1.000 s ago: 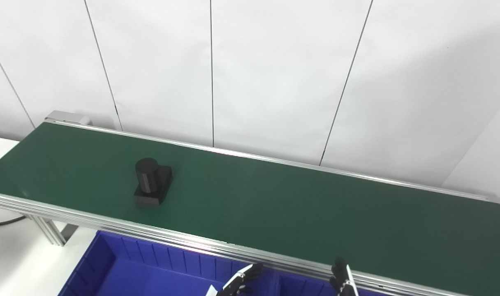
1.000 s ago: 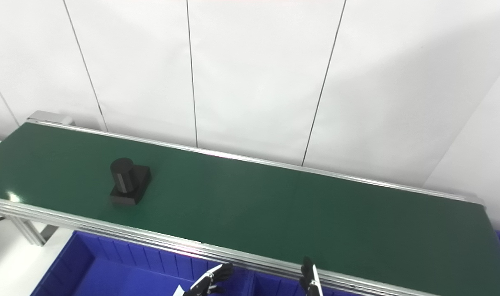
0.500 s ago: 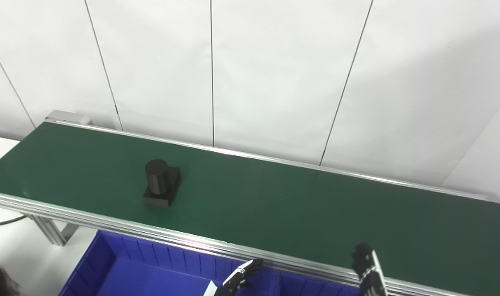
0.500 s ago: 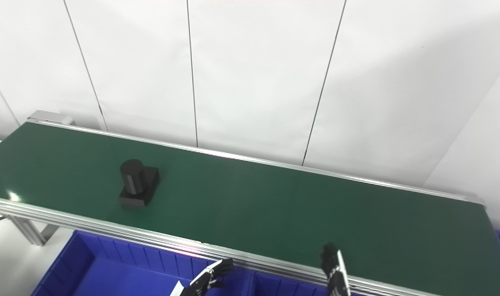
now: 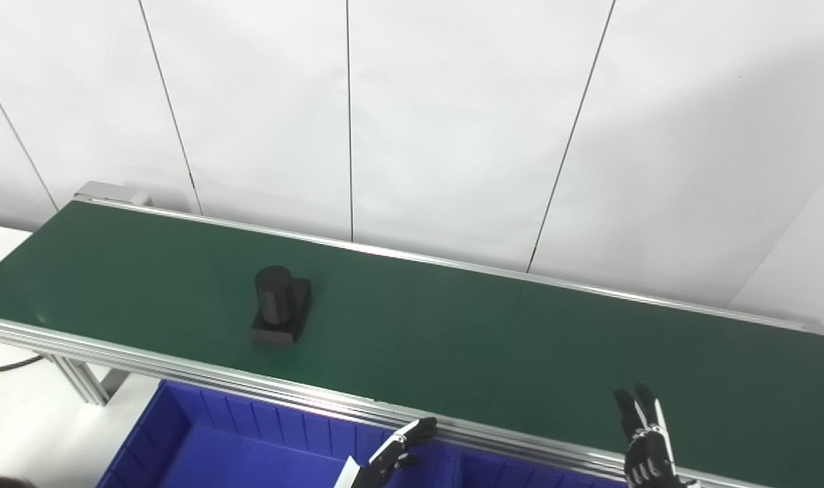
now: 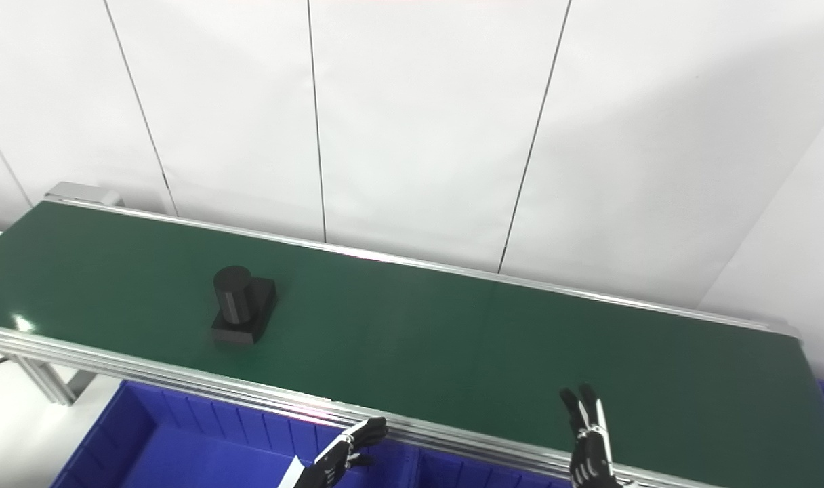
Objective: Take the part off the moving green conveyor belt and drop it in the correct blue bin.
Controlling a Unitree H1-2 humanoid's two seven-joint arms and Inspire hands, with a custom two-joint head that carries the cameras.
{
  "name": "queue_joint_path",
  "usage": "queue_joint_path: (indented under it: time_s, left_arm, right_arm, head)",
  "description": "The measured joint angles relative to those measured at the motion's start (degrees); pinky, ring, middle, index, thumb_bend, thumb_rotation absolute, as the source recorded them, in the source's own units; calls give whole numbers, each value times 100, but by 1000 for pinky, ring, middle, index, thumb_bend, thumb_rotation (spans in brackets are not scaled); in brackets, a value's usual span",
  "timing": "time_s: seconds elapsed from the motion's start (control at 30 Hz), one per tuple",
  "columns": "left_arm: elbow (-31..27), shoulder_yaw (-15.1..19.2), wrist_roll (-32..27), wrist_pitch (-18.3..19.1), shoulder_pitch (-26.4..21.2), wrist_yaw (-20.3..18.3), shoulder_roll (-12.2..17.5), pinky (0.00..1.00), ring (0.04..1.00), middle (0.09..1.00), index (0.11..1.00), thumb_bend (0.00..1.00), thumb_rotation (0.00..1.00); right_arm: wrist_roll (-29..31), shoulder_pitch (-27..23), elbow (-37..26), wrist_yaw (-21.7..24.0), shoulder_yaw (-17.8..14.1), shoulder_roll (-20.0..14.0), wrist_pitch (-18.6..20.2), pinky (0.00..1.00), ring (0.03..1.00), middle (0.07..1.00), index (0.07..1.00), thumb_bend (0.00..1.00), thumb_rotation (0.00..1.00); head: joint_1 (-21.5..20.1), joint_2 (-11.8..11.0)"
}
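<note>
Looking down from the robot's head, I see a long green conveyor belt (image 5: pixel 452 325) running from about 9 o'clock to about 3 o'clock across the picture, with shiny metal rails (image 5: pixel 202 376) along its edges. On the belt sits the part (image 5: pixel 280 313), a black block with a short round post standing up on top. It is on the left half of the belt, at about 8 o'clock from the middle, and nothing is touching it. My left hand (image 5: pixel 397 455) is low at about 6 o'clock, just below the near rail and over the blue bin (image 5: pixel 202 434). Its dark fingers (image 5: pixel 419 430) are spread a little and it holds nothing. My right hand (image 5: pixel 646 444) is at about 5 o'clock, with its fingers pointing up and apart over the near edge of the belt. It holds nothing too. Both hands are well apart from the part. The blue bin lies under the near rail, and I can see a wall (image 5: pixel 456 468) splitting it into a left room and a right room. I see only the top of the right room. Behind the belt stands a white wall (image 5: pixel 452 122) with thin dark lines going up it. At about 8 o'clock I see a bit of white tabletop (image 5: pixel 19 420) and a metal leg (image 5: pixel 80 383) holding up the belt.
</note>
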Motion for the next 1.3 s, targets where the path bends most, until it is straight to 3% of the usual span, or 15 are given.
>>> queue_joint_path:
  time_s: [0.23, 0.63, 0.83, 1.0, 1.13, 1.3]
  left_arm:
    - [0, -2, 4, 0, 3, -3, -45, 773, 861, 857, 861, 796, 988]
    - [3, -18, 12, 0, 21, 13, -63, 758, 854, 856, 859, 816, 976]
    - [23, -45, 16, 0, 18, 31, -94, 758, 855, 856, 854, 801, 965]
    - [47, -96, 32, 0, 16, 70, -105, 755, 852, 854, 854, 823, 970]
    - [45, -99, 30, 0, 15, 70, -105, 763, 858, 859, 858, 810, 963]
    - [40, -112, 29, 0, 26, 67, -103, 771, 862, 861, 861, 809, 961]
  right_arm:
    - [53, -231, 40, 20, -370, 10, 0, 971, 943, 920, 796, 862, 932]
    - [548, -828, 337, 436, -617, -262, 0, 838, 859, 859, 824, 802, 795]
    - [369, -1134, 519, 472, -629, -373, 1, 798, 843, 854, 832, 840, 812]
    - [115, -1492, 911, 646, -563, -534, 1, 793, 846, 854, 827, 856, 771]
    - [352, -1796, 983, 709, -547, -463, 206, 791, 841, 851, 826, 828, 717]
    - [286, -2181, 1091, 766, -450, -379, 376, 761, 832, 857, 839, 841, 732]
  head:
    - [44, 9]
    - [88, 26]
    - [141, -9]
    - [167, -35]
    - [167, -18]
    - [176, -9]
